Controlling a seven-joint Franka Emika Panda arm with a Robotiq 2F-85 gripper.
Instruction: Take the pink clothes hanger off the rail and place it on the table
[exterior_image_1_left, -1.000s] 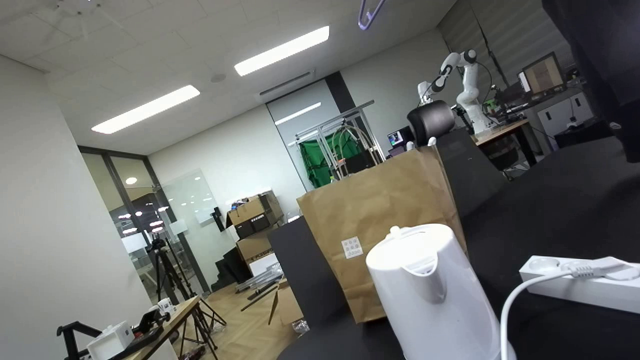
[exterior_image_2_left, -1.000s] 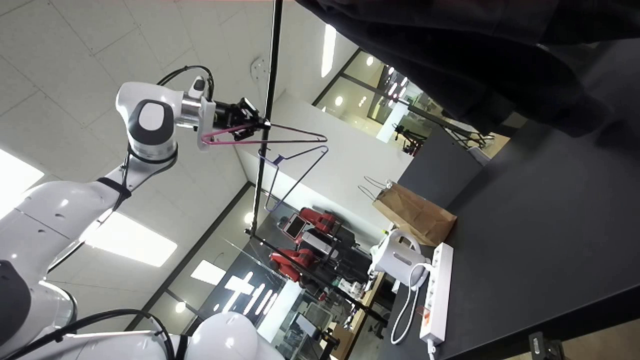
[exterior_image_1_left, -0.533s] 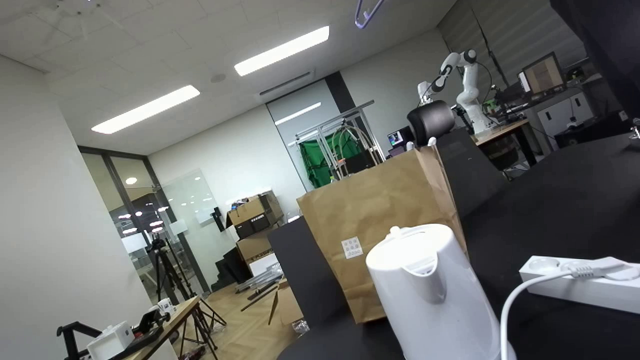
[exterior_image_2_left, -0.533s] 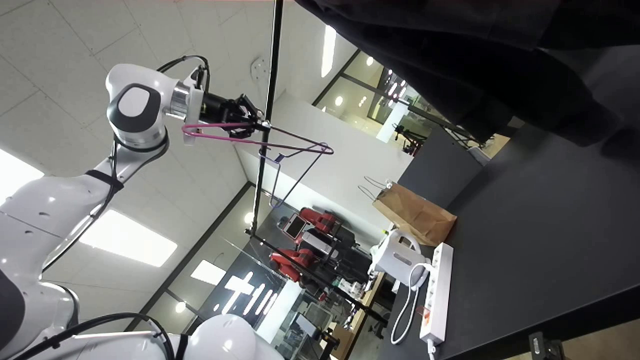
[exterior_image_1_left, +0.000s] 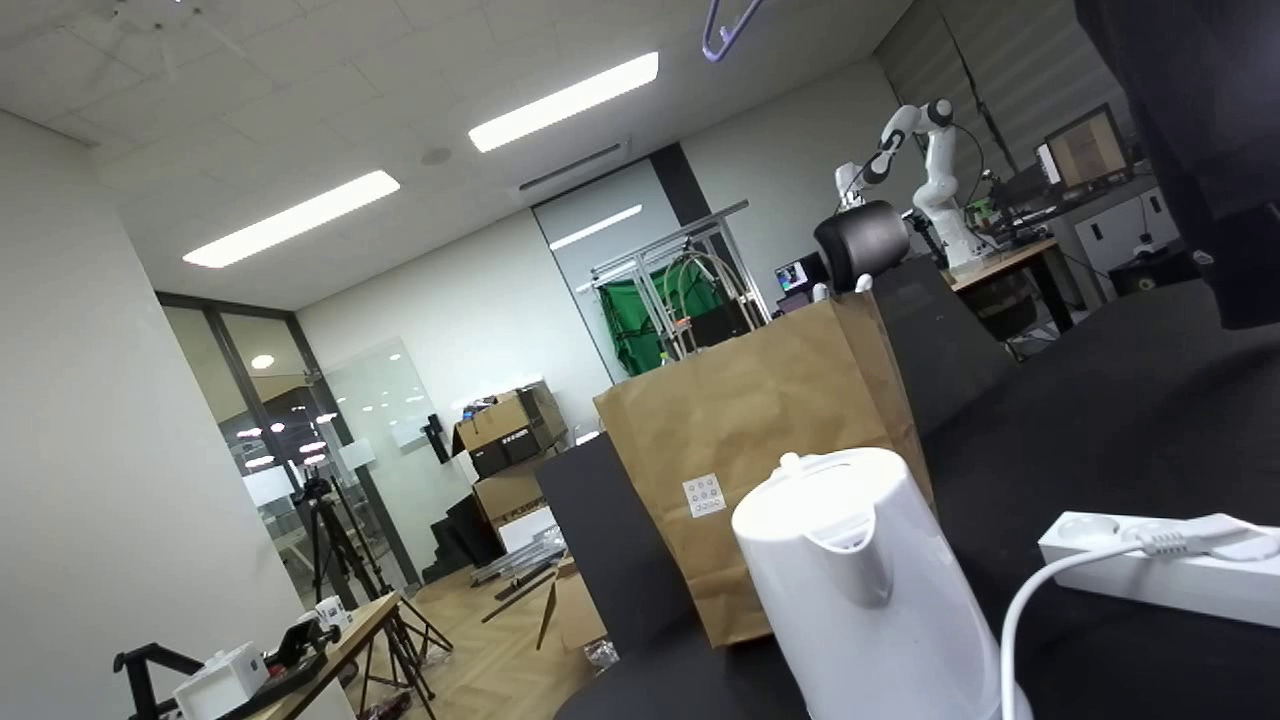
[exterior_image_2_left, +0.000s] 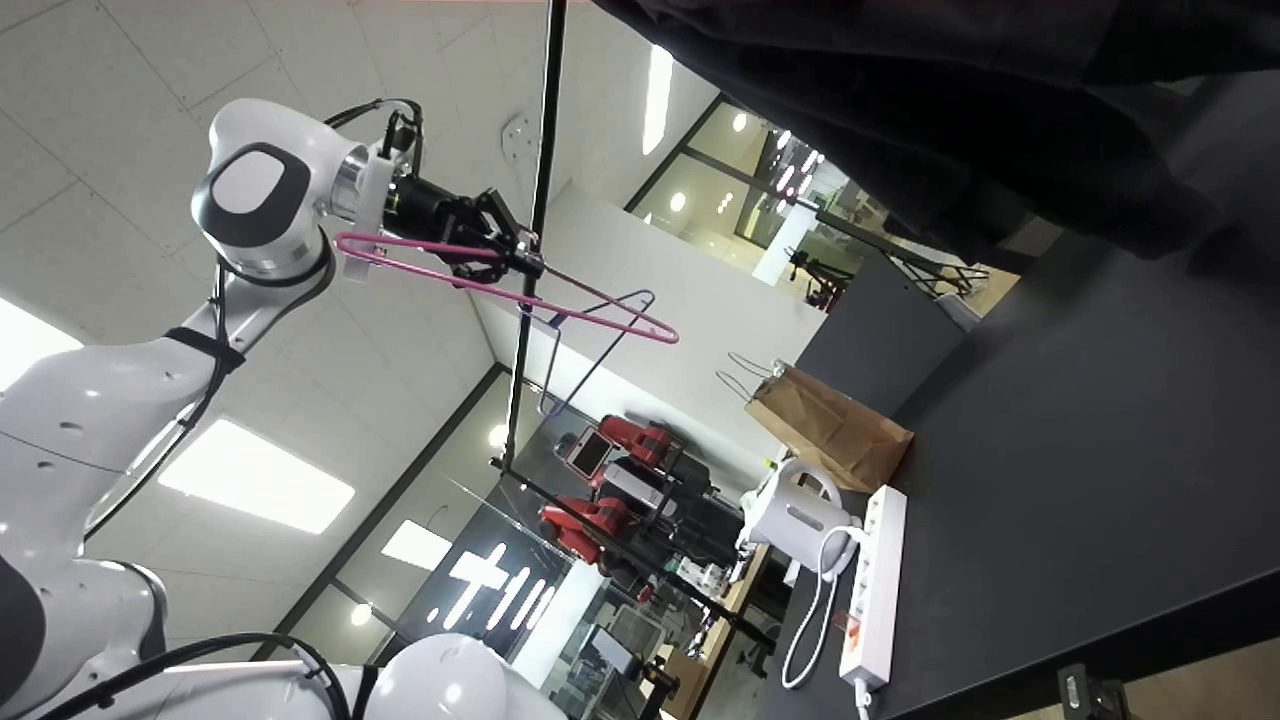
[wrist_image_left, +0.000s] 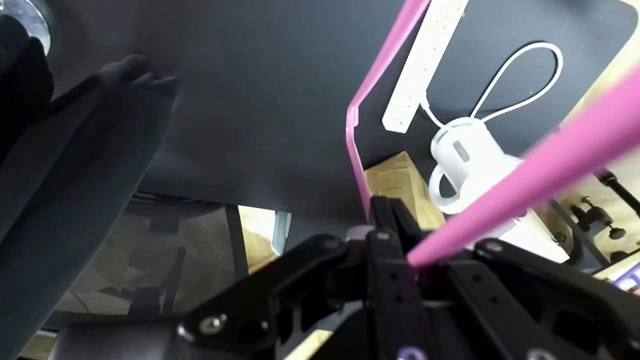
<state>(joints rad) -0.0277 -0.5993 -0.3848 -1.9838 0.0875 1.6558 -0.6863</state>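
One pink clothes hanger (wrist_image_left: 540, 172): by the black rail (exterior_image_2_left: 547, 100), its long bar crossing it in an exterior view, an end on either side.
Robotiq gripper (exterior_image_2_left: 528, 254): by the rail, pointing much as that bar runs, fingers drawn together on the hanger's upper frame, whose slopes spread both ways from the grip.
Hook: hidden; whether off the rail is unclear.
Purple hanger (exterior_image_2_left: 600, 355): on the rail.
Black table (exterior_image_2_left: 1050, 420): below the rail; probably next, once the hook clears.
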